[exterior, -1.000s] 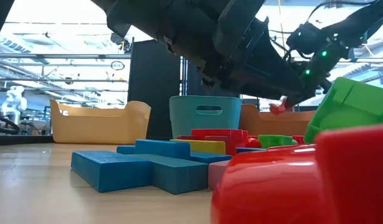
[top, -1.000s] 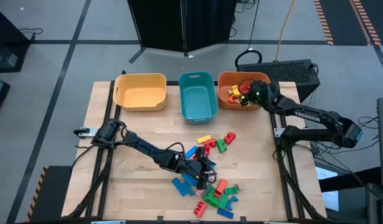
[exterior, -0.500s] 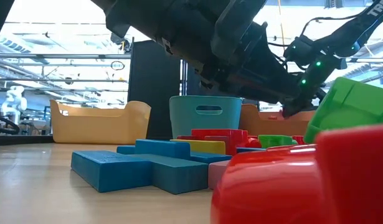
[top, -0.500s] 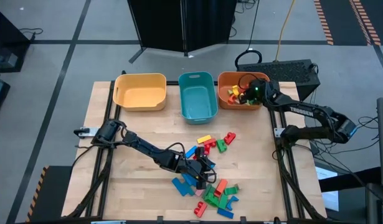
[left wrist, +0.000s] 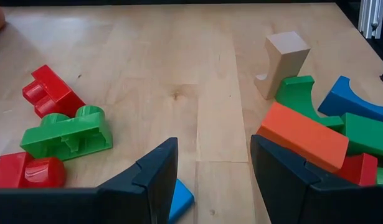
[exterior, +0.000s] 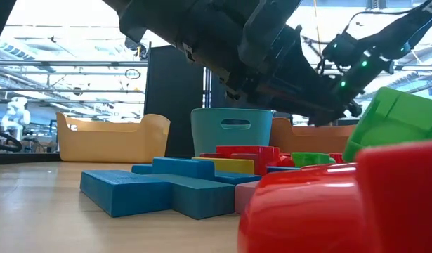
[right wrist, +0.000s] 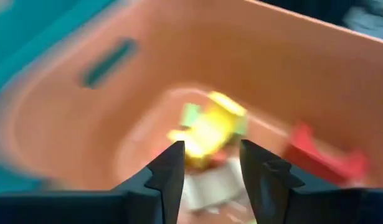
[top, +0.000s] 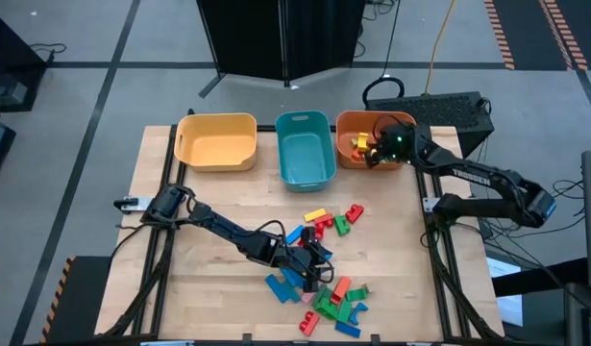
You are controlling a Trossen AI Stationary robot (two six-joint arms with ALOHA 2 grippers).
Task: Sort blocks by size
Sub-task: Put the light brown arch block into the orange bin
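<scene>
Toy blocks lie in two groups on the wooden table: a pile (top: pixel 326 293) near the front edge and a smaller cluster (top: pixel 329 221) in the middle. My left gripper (top: pixel 319 272) is low over the pile, open and empty; between its fingers (left wrist: pixel 213 155) is bare table, with an orange bar (left wrist: pixel 303 134) on one side and a green brick (left wrist: pixel 66 132) on the other. My right gripper (top: pixel 380 152) hovers open over the orange bin (top: pixel 357 123). Yellow (right wrist: pixel 210 130) and red (right wrist: pixel 322 158) blocks lie on the bin's floor.
A yellow bin (top: pixel 216 140) and a teal bin (top: pixel 305 147) stand along the far edge, left of the orange bin. A tan block (left wrist: pixel 284 59) stands on end beside the pile. Bare table lies at the left and near the front left.
My right gripper has shifted a little sideways over the orange bin and opened partway. The red piece that showed at its fingertips a second ago is gone from them.
</scene>
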